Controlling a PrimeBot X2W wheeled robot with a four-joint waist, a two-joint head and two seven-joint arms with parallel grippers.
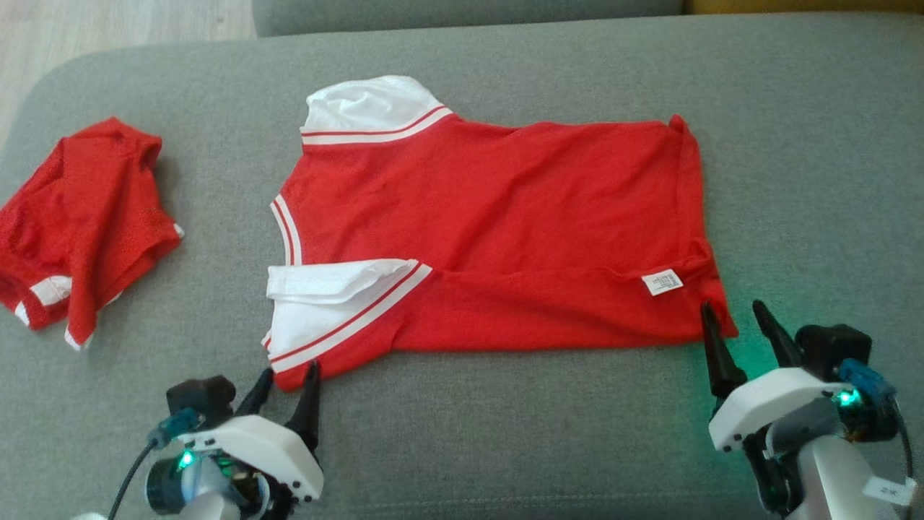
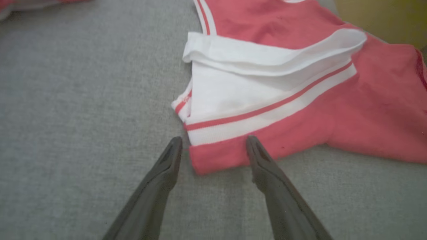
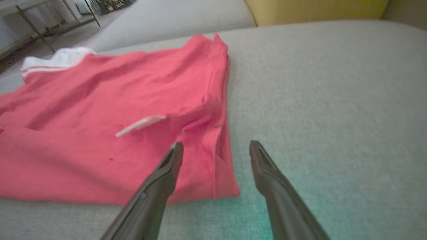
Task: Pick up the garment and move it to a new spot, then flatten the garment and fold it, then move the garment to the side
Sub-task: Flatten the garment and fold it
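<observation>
The garment (image 1: 498, 231) is a red T-shirt with white, red-striped sleeves, its near side and sleeve folded over onto the body, lying sideways on the grey sofa cushion (image 1: 505, 433), collar to the left and hem to the right. My left gripper (image 1: 289, 379) stands open at the near sleeve's red corner (image 2: 213, 156), its fingers straddling that corner. My right gripper (image 1: 733, 314) is open at the near hem corner (image 3: 220, 180); its left finger lies over the cloth, the right one over bare cushion. A white label (image 1: 662, 282) lies near that corner.
A second red garment (image 1: 79, 224) lies crumpled at the cushion's left end. The rounded cushion edge and wooden floor (image 1: 108, 25) are at the far left. A yellow surface (image 3: 317, 10) rises behind the sofa.
</observation>
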